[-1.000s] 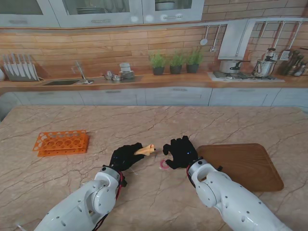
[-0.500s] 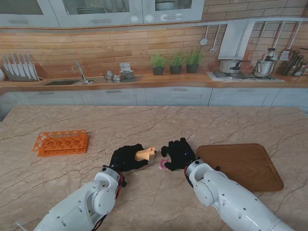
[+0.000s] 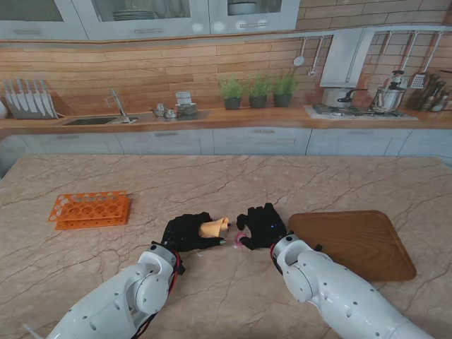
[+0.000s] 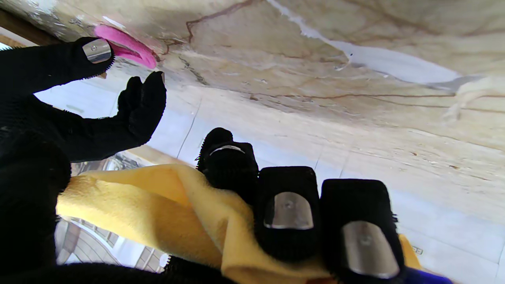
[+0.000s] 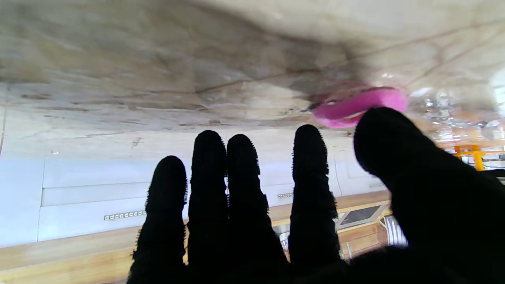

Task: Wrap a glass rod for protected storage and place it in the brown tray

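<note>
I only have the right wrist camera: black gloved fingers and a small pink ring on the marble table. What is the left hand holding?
Observer: The left hand is shut on a rolled yellow cloth, with the roll's free end pointing toward the right hand.
Operator: Does the glass rod show?
Observer: Only its dark blue tip, sticking out of the roll's free end. The cloth hides the rest.
Operator: Where is the tray?
Observer: The brown wooden tray lies flat on the table, just to the right of the right hand.
</note>
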`<state>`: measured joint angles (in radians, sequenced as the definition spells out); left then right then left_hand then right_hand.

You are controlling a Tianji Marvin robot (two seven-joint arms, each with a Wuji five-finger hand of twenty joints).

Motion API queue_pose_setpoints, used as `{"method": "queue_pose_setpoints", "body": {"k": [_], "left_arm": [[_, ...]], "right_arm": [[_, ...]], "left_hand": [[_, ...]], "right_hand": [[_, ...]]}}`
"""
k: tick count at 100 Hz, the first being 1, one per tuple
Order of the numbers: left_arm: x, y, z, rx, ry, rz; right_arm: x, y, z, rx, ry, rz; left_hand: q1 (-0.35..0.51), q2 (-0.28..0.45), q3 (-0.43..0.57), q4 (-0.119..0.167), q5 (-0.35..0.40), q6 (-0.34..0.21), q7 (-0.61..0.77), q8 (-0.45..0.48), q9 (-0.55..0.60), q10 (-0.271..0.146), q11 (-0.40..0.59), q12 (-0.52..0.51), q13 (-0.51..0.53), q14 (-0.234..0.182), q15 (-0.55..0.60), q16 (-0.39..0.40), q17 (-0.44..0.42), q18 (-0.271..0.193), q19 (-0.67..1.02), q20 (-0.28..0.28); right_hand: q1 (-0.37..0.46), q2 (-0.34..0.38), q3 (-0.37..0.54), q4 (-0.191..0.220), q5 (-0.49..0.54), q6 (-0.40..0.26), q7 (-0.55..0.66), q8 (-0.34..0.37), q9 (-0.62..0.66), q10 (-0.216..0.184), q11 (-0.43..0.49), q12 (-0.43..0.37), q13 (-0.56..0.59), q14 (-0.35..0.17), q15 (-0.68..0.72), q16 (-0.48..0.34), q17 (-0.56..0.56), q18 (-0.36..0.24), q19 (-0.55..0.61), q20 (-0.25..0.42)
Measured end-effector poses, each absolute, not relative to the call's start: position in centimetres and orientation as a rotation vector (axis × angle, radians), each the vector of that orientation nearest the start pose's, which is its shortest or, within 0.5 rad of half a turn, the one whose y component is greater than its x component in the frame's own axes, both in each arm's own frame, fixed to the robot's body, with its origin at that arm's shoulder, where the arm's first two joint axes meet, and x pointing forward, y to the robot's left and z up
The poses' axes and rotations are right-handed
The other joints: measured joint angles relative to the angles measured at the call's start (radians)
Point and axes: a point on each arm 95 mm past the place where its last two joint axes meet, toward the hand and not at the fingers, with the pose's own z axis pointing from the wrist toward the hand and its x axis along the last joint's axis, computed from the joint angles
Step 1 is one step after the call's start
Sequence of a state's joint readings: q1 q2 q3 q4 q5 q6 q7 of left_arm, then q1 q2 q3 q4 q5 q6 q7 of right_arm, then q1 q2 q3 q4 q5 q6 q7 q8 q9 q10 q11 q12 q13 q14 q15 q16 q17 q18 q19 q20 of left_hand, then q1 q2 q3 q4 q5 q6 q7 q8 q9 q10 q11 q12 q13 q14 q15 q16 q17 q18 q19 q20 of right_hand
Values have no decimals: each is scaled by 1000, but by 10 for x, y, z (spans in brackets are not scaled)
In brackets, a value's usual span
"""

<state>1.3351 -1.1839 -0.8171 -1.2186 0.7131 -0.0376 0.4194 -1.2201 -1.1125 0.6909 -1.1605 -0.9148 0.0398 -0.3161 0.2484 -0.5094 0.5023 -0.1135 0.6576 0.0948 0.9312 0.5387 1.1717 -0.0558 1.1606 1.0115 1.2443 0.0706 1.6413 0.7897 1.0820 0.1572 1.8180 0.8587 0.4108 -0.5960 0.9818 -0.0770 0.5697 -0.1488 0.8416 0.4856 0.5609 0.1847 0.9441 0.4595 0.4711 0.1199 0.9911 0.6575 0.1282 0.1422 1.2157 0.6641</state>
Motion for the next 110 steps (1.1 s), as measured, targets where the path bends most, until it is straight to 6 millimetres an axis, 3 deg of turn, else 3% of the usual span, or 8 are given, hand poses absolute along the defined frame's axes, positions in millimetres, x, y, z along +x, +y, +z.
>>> {"method": "queue_pose_setpoints", "body": {"k": [17,28,36,53,66,82,98,110], "left_arm": [[412,-76,-395,-1303,1384,-1762],[413,-75,-396,-1319,1385,-1764],[413,-75,-395,-1327,1379,-1767],[413,-75,-396,-1319,1378,-1753],[413,-75,-395,-1325,1375,-1754],[413,-76,-392,-1380,1341,-1776],[413,-78,-392,-1379,1338,-1769],[413,-80,-391,-1370,1316,-1775]], "right_arm": [[431,62,-406,1034,1668,1475],[433,63,-407,1041,1667,1470],[433,63,-407,1046,1664,1469],[433,62,-407,1051,1657,1466],[434,62,-407,1057,1645,1472],[434,61,-407,1053,1643,1460],[433,60,-406,1032,1668,1437],[430,58,-404,1023,1683,1438]], "left_hand": [[-13,41,-71,0,-1,0,-13,-1,-5,12,0,8,0,-2,0,1,0,-3,0,-7],[82,220,-426,0,-1,0,-26,-2,-5,25,0,10,0,-1,0,13,0,-3,0,-7],[85,245,-512,0,-1,0,-37,-11,-26,49,-2,11,0,5,0,15,0,-2,0,-7],[79,265,-533,0,-1,0,-40,-12,-39,60,-10,11,0,7,0,24,0,0,0,-18],[27,390,-534,0,-1,0,-50,-12,-49,89,-19,11,0,22,0,27,0,12,0,-19],[-38,523,-531,56,0,3,-67,-12,-53,124,-20,11,0,60,-1,50,0,52,1,-15],[-20,521,-510,76,14,16,-75,-13,-50,124,-20,11,0,62,-1,50,0,55,2,-7],[71,426,-487,76,20,20,-76,-12,-42,124,-20,11,0,62,-1,50,0,55,3,-1]], "right_hand": [[0,36,-24,-2,-16,0,31,-64,0,0,1,0,0,-1,0,-1,0,0,0,0],[10,48,-36,-3,-26,-2,54,-90,0,0,1,0,0,-1,0,-2,0,0,0,0],[10,67,-46,-4,-27,-2,63,-92,0,0,1,0,0,-1,0,-2,0,0,0,0],[7,170,-136,-43,-27,-11,77,-111,0,0,3,0,0,-2,0,-2,0,0,0,0],[23,193,-193,-65,-27,-14,111,-127,0,0,4,0,0,-3,0,-2,0,0,0,0],[88,190,-186,-86,-39,-26,150,-162,0,0,4,0,0,-3,0,-2,2,0,0,0],[78,27,-8,-80,-44,-23,94,-134,-1,0,4,0,0,-3,0,-3,4,0,3,0],[57,-33,21,-49,-37,-9,51,-62,-12,0,4,0,0,-4,0,-9,4,0,3,0]]}}
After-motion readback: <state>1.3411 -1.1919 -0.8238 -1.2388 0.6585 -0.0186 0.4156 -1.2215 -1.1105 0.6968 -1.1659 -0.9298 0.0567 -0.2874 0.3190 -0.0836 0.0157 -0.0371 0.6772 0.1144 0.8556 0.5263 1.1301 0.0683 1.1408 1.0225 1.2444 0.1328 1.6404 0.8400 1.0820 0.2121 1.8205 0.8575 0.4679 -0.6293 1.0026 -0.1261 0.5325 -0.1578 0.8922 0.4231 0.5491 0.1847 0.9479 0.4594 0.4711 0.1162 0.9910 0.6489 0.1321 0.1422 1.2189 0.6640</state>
